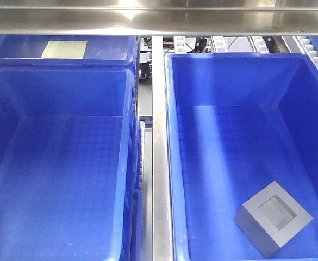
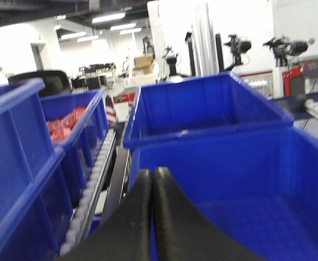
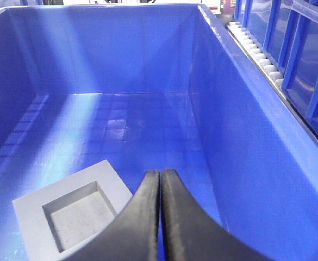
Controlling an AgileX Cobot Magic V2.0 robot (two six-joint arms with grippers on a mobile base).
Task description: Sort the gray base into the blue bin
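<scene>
gray base (image 1: pixel 273 218) lies recess up on the blue bin (image 1: pixel 229 62) floor, near front right corner. right gripper (image 3: pixel 160 176) clenched, empty, hanging just right of the base, apart. left gripper (image 2: pixel 151 175) clenched, empty.

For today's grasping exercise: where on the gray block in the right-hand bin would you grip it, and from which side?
Grip the gray block from above, across two opposite outer walls. It lies recess-up, turned diagonally on the bin floor, so rotate the end effector to match. The near wall stands close, which rules out side approaches.
</scene>
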